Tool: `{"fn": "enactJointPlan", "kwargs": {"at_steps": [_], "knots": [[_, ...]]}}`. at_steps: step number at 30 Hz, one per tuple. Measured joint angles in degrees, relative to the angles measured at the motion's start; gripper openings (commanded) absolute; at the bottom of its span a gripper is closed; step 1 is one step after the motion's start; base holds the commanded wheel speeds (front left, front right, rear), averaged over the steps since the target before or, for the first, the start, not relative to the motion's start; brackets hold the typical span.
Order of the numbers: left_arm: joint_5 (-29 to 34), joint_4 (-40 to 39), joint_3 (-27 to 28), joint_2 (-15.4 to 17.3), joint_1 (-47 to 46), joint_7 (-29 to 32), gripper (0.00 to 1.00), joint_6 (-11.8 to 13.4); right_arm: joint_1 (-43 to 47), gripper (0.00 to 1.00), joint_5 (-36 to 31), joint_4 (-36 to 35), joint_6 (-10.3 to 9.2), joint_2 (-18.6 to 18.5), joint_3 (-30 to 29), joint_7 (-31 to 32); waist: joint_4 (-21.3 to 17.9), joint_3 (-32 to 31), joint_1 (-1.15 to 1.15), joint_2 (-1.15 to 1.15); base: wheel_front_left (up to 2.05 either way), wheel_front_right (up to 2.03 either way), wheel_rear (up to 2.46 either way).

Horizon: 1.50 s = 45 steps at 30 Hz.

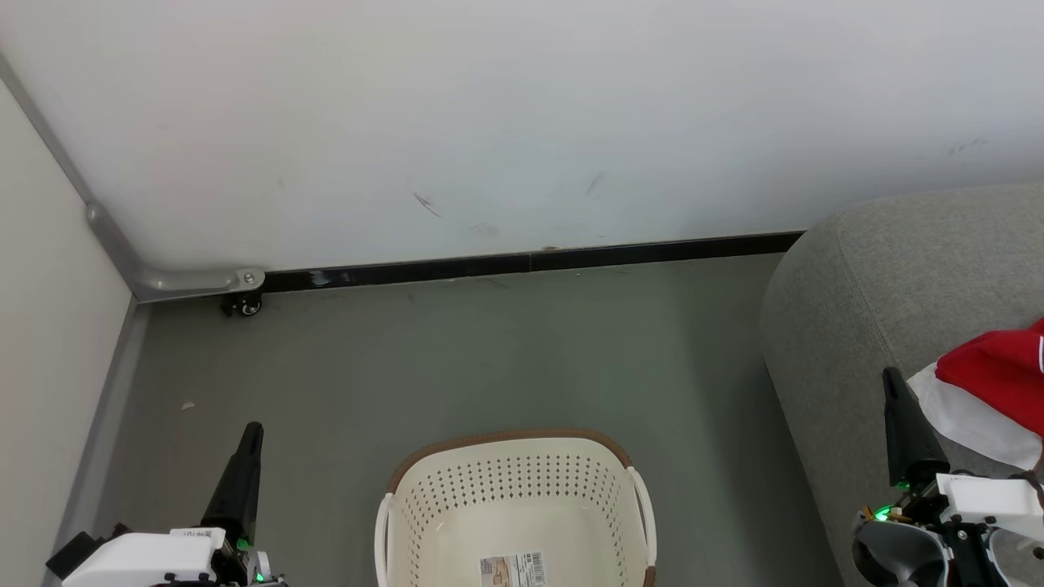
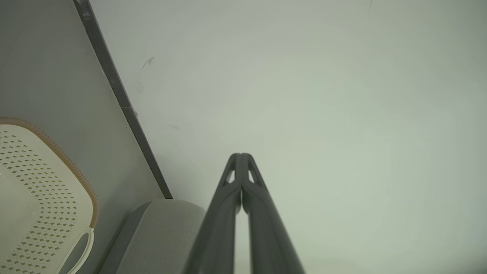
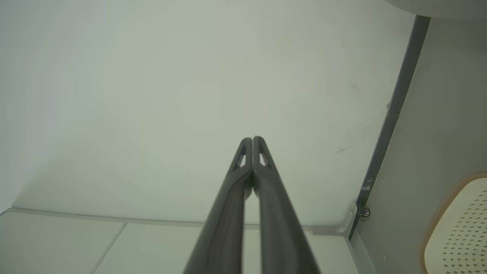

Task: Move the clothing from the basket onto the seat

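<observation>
The cream basket (image 1: 514,481) with its brown rim stands on the floor at the bottom centre, holding nothing but a label sticker (image 1: 512,568). It also appears as the basket (image 2: 38,182) and the basket (image 3: 462,224) at the wrist views' edges. Red clothing (image 1: 999,379) with white trim lies on the grey seat (image 1: 881,293) at the right. My left gripper (image 1: 253,428) is shut and empty, left of the basket, its tips (image 2: 240,156) facing the wall. My right gripper (image 1: 891,375) is shut and empty beside the clothing, its tips (image 3: 252,139) pressed together.
A white wall (image 1: 522,122) with a black baseboard (image 1: 530,262) runs across the back. A grey metal bracket and a small caster (image 1: 243,305) sit in the left corner beside a pale panel (image 1: 49,342). Grey floor (image 1: 489,359) lies between wall and basket.
</observation>
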Motion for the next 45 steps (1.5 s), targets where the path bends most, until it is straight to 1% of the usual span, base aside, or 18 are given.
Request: {"fn": "enactJointPlan", "kwargs": {"at_steps": [45], "knots": [[0.0,1.0,0.1,0.0,-0.2,0.2,0.00,-0.1,0.0,0.00,0.1,0.0,0.00,0.0,0.0,0.0,0.0,0.0,-0.01,0.00,0.00,0.00,0.00]]}}
